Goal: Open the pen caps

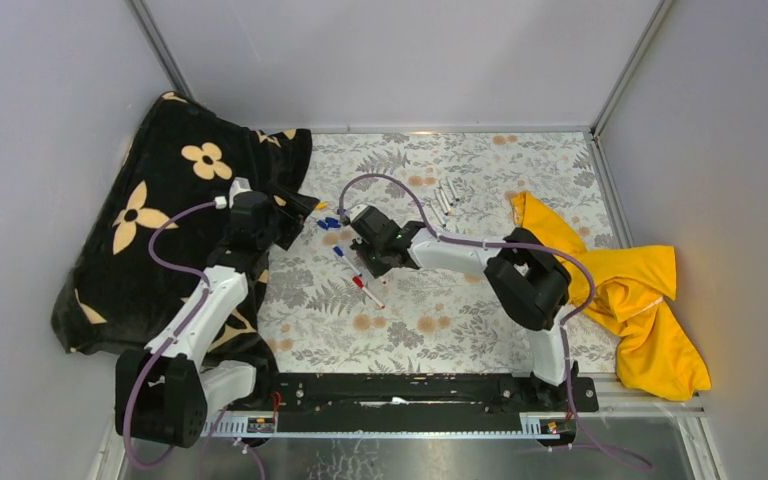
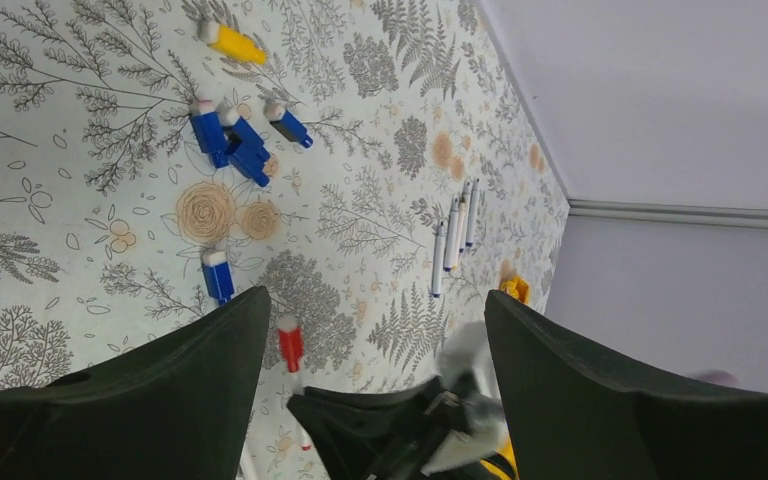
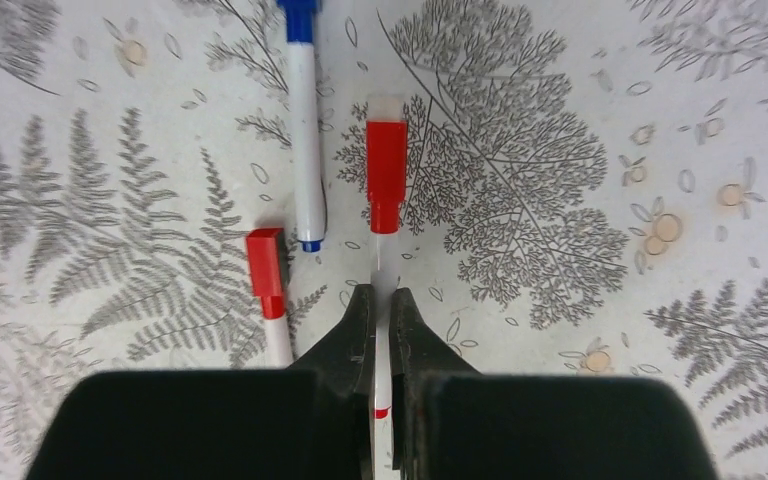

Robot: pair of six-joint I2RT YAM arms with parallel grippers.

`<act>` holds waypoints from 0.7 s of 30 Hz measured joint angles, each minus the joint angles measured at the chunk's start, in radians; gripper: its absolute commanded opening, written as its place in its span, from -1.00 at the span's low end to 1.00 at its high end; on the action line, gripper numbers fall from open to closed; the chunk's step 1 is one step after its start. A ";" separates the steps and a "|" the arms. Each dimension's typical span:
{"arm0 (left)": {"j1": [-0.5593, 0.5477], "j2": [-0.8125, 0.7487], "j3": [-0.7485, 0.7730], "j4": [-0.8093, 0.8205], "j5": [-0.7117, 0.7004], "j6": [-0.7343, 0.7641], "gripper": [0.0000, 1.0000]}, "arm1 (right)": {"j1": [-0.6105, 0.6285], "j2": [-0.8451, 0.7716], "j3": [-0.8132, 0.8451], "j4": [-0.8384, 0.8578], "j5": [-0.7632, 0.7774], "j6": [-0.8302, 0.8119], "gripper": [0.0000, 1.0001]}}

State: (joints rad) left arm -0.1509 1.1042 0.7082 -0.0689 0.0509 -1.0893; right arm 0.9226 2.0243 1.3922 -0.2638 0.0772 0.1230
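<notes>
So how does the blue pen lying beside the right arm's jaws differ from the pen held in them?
The blue pen lies free on the table; the held pen is clamped between the shut right jaws. The blue pen wears its cap at the far end; the held pen's red cap is still on its far end too. Both have white barrels and lie parallel.

We count one yellow cap (image 2: 230, 42), at least four blue caps (image 2: 288, 127), two red caps (image 3: 385, 165), and four white pens (image 2: 451, 240) together at one o'clock.

Leaf-print table (image 1: 440, 330): pens (image 1: 447, 200), loose caps (image 1: 330, 223), yellow cloth (image 1: 640, 300), black cushion (image 1: 160, 230).
</notes>
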 measured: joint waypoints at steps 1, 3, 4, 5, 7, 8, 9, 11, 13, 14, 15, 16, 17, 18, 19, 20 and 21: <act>0.000 0.011 0.000 0.000 0.004 0.000 0.72 | 0.000 -0.018 -0.003 -0.002 0.000 -0.002 -1.00; 0.000 0.021 0.000 0.000 0.013 0.001 0.72 | 0.000 -0.052 -0.003 -0.001 -0.001 -0.003 -1.00; 0.000 0.024 0.000 0.002 0.018 0.004 0.71 | 0.000 -0.072 -0.003 -0.001 -0.003 -0.003 -1.00; 0.000 0.025 0.000 0.003 0.023 0.006 0.71 | 0.000 -0.092 -0.003 -0.001 -0.008 -0.003 -1.00; 0.000 0.031 0.000 0.009 0.039 0.013 0.70 | -0.001 -0.127 -0.003 0.001 -0.016 -0.003 -1.00; 0.000 0.038 0.000 0.015 0.053 0.020 0.69 | -0.002 -0.145 -0.003 0.003 -0.023 -0.002 -1.00; 0.000 0.045 0.000 0.019 0.063 0.025 0.68 | -0.005 -0.158 -0.003 0.006 -0.035 -0.002 -1.00; 0.000 0.063 0.000 0.031 0.086 0.035 0.67 | -0.011 -0.179 -0.003 0.006 -0.061 -0.001 -1.00; -0.003 0.083 0.000 0.035 0.107 0.046 0.65 | -0.023 -0.195 -0.003 0.011 -0.092 0.003 -1.00; -0.005 0.091 0.000 0.037 0.114 0.050 0.64 | -0.029 -0.198 -0.002 0.013 -0.102 0.005 -1.00; -0.008 0.099 0.000 0.039 0.125 0.053 0.63 | -0.034 -0.200 -0.001 0.014 -0.115 0.006 -1.00; -0.013 0.106 0.000 0.040 0.133 0.055 0.62 | -0.041 -0.200 0.003 0.013 -0.128 0.007 -1.00; -0.016 0.111 0.000 0.043 0.142 0.056 0.61 | -0.045 -0.200 0.008 0.011 -0.135 0.008 -1.00; -0.021 0.115 0.001 0.048 0.149 0.058 0.60 | -0.049 -0.200 0.014 0.008 -0.148 0.010 -1.00; -0.027 0.121 0.005 0.048 0.154 0.060 0.58 | -0.052 -0.200 0.022 0.008 -0.156 0.011 -1.00; -0.034 0.127 0.012 0.051 0.159 0.061 0.56 | -0.054 -0.200 0.031 0.009 -0.170 0.013 -1.00; -0.040 0.135 0.019 0.061 0.167 0.064 0.55 | -0.056 -0.200 0.040 0.010 -0.180 0.016 -1.00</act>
State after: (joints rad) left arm -0.1913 1.2388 0.7273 -0.0082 0.2176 -1.0252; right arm 0.8665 1.8240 1.4322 -0.2539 -0.1024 0.1394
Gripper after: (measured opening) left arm 0.795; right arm 0.033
